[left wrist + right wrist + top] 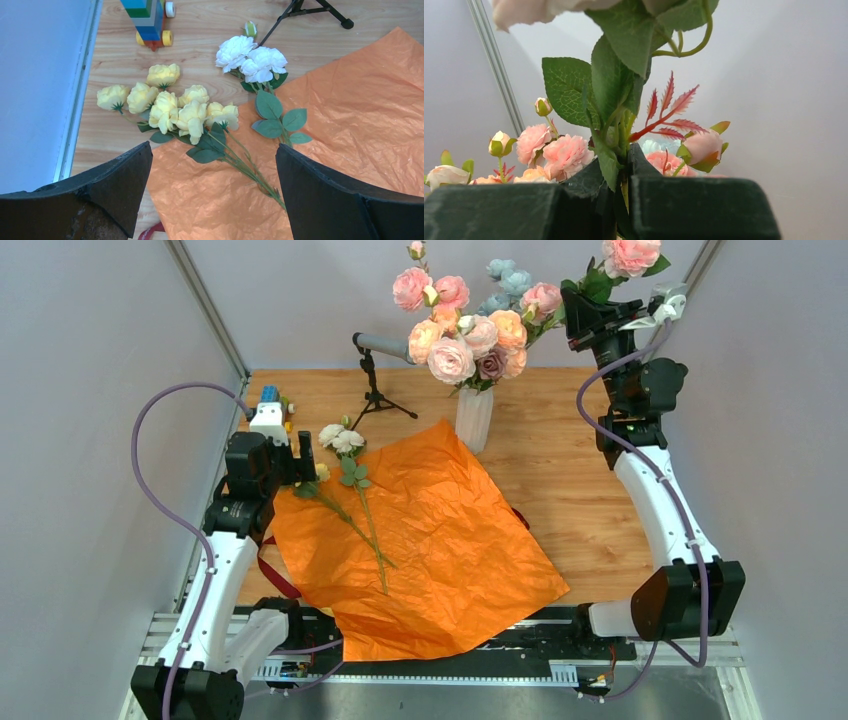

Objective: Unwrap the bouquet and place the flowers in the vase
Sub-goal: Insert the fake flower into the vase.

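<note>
The bouquet's orange paper (440, 540) lies spread flat on the table. A yellow rose stem (170, 107) and a white rose stem (252, 57) rest across its left corner. My left gripper (212, 150) hovers open well above them. The white ribbed vase (474, 420) stands behind the paper, holding several pink, peach and blue flowers (465, 325). High at the back right, my right gripper (585, 300) is shut on a pink rose stem (614, 90), its bloom (630, 255) above the fingers.
A black microphone stand (375, 380) is left of the vase. A toy of coloured blocks (147, 20) sits by the left wall. Dark red ribbon (278, 575) lies at the paper's left edge. Grey walls close both sides.
</note>
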`<action>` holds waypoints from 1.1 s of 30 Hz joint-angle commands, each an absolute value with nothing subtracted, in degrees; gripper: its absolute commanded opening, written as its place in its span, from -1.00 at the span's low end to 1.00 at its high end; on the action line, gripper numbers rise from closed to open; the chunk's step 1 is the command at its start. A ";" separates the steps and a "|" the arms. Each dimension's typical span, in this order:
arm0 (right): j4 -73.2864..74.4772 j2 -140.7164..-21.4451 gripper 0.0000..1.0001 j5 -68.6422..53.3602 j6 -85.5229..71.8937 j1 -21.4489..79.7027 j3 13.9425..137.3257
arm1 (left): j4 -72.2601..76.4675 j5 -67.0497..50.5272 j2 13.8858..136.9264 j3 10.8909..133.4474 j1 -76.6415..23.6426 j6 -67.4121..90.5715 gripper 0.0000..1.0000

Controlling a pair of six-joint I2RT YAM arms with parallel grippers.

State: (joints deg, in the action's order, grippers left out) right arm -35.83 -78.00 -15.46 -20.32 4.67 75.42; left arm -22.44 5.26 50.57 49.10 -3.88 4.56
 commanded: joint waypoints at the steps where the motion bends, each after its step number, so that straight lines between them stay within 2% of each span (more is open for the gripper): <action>1: -37.47 -78.58 -1.00 -16.93 -23.77 4.28 78.73 | -20.30 5.62 49.76 48.87 -3.71 3.56 1.00; 23: -38.05 -83.17 -1.00 -20.79 -23.12 4.60 80.00 | -20.02 5.27 49.22 48.60 -3.72 3.34 1.00; 33: -38.19 -83.99 -1.00 -22.02 -21.17 6.35 76.55 | -19.96 5.10 49.11 48.52 -3.75 3.29 1.00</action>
